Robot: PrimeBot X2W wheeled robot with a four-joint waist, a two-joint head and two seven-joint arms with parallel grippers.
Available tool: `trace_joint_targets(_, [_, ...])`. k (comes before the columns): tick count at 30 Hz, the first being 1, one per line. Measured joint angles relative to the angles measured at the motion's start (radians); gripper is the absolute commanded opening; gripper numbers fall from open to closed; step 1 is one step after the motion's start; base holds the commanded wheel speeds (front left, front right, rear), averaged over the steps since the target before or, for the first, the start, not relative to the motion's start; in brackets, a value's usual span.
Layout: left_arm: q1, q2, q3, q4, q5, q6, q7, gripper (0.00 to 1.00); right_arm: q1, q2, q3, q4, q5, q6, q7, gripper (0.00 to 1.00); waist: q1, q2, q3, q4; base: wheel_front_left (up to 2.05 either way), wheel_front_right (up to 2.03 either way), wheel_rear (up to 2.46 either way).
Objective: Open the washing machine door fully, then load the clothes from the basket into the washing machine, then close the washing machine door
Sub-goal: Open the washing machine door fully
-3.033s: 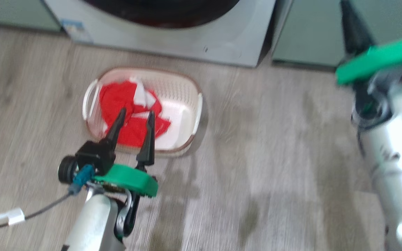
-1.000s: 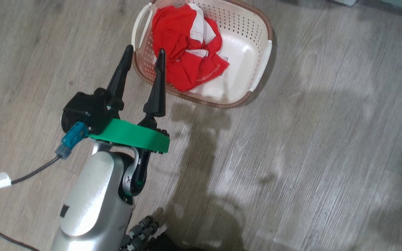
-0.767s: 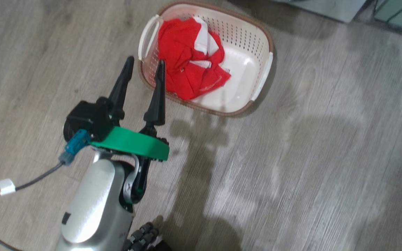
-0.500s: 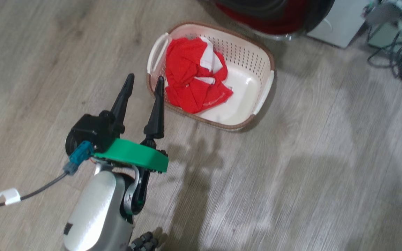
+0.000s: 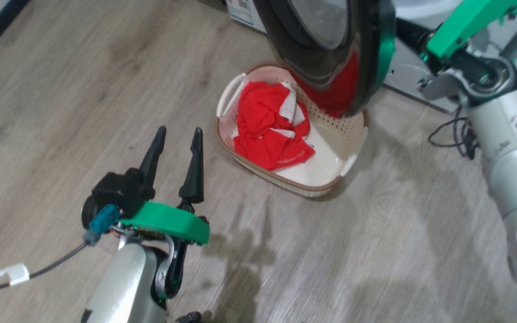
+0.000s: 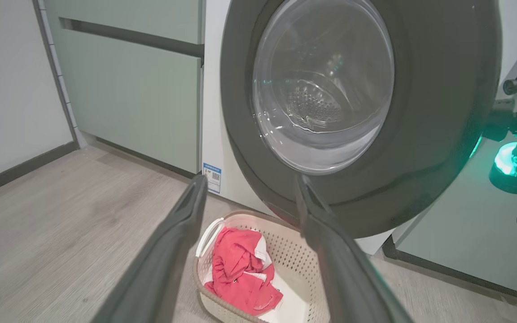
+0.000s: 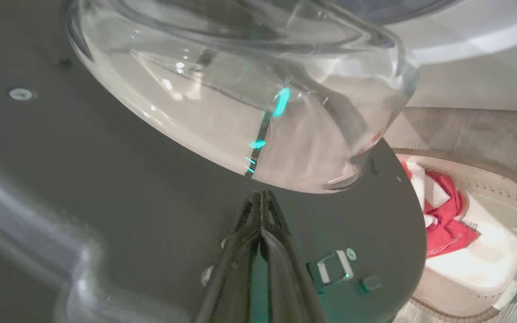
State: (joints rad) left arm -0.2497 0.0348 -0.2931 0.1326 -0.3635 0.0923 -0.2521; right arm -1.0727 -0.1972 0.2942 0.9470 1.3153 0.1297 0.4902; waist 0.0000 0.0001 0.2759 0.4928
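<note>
Standing part-open, the washing machine door (image 5: 366, 49) overhangs the far side of the basket (image 5: 294, 183) on the floor. The right hand (image 7: 263, 197), fingers pressed together and holding nothing, points at the door's inner face just below its glass bowl; contact cannot be confirmed. The left hand (image 5: 179, 131), spread wide and empty, is the nearer to the clothes (image 5: 267, 134). They lie ahead and to its right, at the basket's nearer end. Door travel appears incomplete.
</note>
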Motion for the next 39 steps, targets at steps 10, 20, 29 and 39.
trace_joint_targets(10, [0.047, 0.001, 0.018, 0.009, 0.018, 0.0, 0.0, 1.0, 0.102, 0.043, 0.028, -0.042, 0.053, 0.0, 0.03, 0.0, 0.0, 0.0, -0.07, 0.06, 0.0, 0.0, 0.0])
trace_joint_targets(20, [0.082, 0.002, 0.07, -0.008, 0.03, 0.01, 0.0, 1.0, 0.105, 0.097, 0.076, -0.054, 0.087, 0.0, 0.056, 0.0, 0.0, 0.0, -0.086, 0.066, 0.0, 0.0, 0.0])
trace_joint_targets(29, [0.09, 0.001, 0.09, -0.013, 0.033, 0.014, 0.0, 1.0, 0.105, 0.105, 0.117, -0.054, 0.129, 0.0, 0.057, 0.0, 0.0, 0.0, -0.089, 0.068, 0.0, 0.0, 0.0])
trace_joint_targets(39, [0.094, 0.001, 0.096, -0.013, 0.048, 0.013, 0.0, 1.0, 0.124, 0.113, 0.159, -0.06, 0.183, 0.0, 0.055, 0.0, 0.0, 0.0, -0.11, 0.066, 0.0, 0.0, 0.0])
